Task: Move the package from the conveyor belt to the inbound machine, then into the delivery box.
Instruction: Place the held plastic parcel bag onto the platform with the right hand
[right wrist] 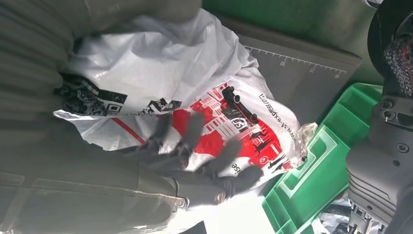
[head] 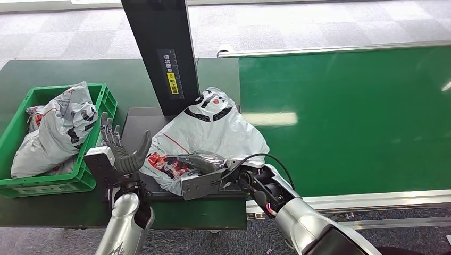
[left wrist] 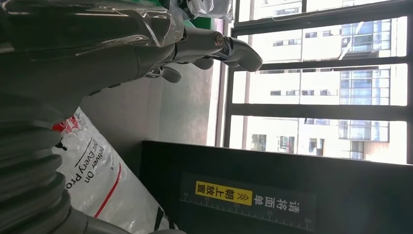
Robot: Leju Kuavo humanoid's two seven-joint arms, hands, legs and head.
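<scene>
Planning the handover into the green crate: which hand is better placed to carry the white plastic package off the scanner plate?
Right. The right hand already lies on the white plastic package on the grey scanner plate, fingers over its red print. The left hand stands open beside it, by the green plastic crate.

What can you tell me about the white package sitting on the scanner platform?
The white package is a soft, crinkled plastic courier bag with red and black print. It lies slumped on the grey platform, leaning against the black post. The right hand rests on its near printed end, fingers spread over it; the left hand stands open beside it.
</scene>
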